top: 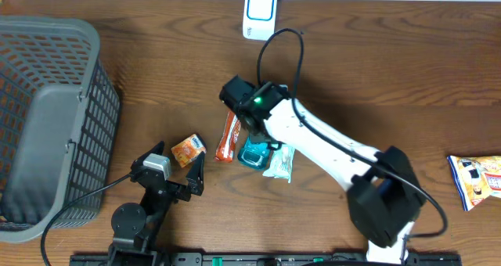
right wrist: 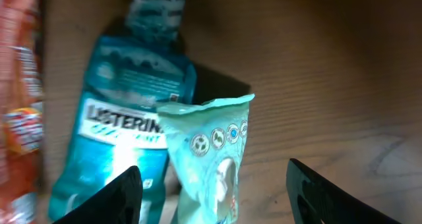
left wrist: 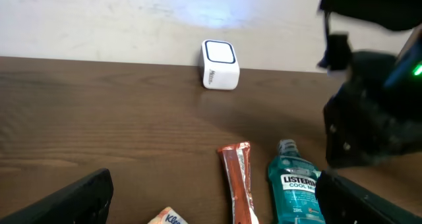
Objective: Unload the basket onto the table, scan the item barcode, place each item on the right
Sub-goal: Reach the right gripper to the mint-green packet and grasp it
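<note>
**Right claw open over the pouch, scanner well apart**

Right claw [right wrist: 212, 174]: fingers partly open, gripping nothing. The pale green foil pouch [right wrist: 208, 158] lies flat between them on the brown wooden counter [top: 391, 55]. Neither finger touches it, as far as we can see. We judge this pouch to be the item to scan, since the claw is centred on it and not on its neighbours.

Next out is the teal plastic mouthwash bottle [right wrist: 119, 118], on its side with the label up. The pouch's edge overlaps it in the wrist view. Beside the bottle lies the orange-red wrapped bar [top: 227, 137], lengthwise. The three sit in a tight row, so we reckon finger room is scarce on the bottle side.

Left claw [top: 176, 168]: wide open and empty, raised over the counter's near edge, likely parked out of the way. The small orange packet [top: 189, 149] lies near its fingers.

The white cube-shaped scanner with a blue ring [top: 260, 12] stands at the far edge, well apart from the row. The pouch would need lifting and turning toward it.

Hard to make out:
- We see no barcode on the pouch; its print is blurred and its lower end is cut off.
- In the overhead view the arm hides the right claw's fingers.
</note>
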Available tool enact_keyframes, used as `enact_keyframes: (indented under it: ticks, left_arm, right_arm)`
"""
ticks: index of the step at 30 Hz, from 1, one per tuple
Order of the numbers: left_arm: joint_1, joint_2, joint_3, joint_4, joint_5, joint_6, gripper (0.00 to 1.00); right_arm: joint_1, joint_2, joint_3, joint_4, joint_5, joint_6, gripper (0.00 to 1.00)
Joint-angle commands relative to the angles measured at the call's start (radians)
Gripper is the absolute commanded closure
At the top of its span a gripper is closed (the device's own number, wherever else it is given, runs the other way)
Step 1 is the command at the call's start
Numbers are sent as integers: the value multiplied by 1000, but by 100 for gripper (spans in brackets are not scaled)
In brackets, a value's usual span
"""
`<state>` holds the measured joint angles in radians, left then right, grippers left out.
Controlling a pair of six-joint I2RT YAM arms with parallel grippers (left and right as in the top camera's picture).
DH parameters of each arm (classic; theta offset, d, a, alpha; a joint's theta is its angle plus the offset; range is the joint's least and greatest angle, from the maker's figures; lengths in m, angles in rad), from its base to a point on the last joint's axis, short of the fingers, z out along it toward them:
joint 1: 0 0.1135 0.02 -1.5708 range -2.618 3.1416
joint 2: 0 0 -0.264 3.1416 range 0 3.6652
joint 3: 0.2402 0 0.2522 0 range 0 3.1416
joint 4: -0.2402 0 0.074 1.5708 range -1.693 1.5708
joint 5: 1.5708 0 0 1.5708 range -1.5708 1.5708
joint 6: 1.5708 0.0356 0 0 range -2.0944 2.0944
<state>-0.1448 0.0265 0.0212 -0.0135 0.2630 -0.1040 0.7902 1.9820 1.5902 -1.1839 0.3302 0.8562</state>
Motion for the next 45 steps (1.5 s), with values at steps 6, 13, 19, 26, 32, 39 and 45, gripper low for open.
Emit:
enact_keyframes:
  ticks: [6, 13, 19, 26, 32, 39, 45]
  left_arm:
    - [4, -2, -17, -34, 10, 6, 2]
    - [4, -2, -17, -34, 10, 6, 2]
    - [4, -2, -17, -34, 10, 6, 2]
    - [4, -2, -17, -34, 10, 6, 2]
    - [4, -2, -17, -34, 10, 6, 2]
    - [4, -2, -17, -34, 10, 6, 2]
    - [4, -2, -17, -34, 10, 6, 2]
  right_arm:
    - [37, 113, 11, -56, 23, 26, 39]
    - [37, 148, 10, -95, 16, 26, 39]
    - [37, 181, -16, -93, 0, 27, 41]
    - [37, 182, -55, -118, 1, 60, 47]
    - [37, 196, -84, -117, 2, 55, 47]
    - [36, 262, -97, -108, 27, -19, 44]
    - [36, 276, -97, -94, 31, -29, 63]
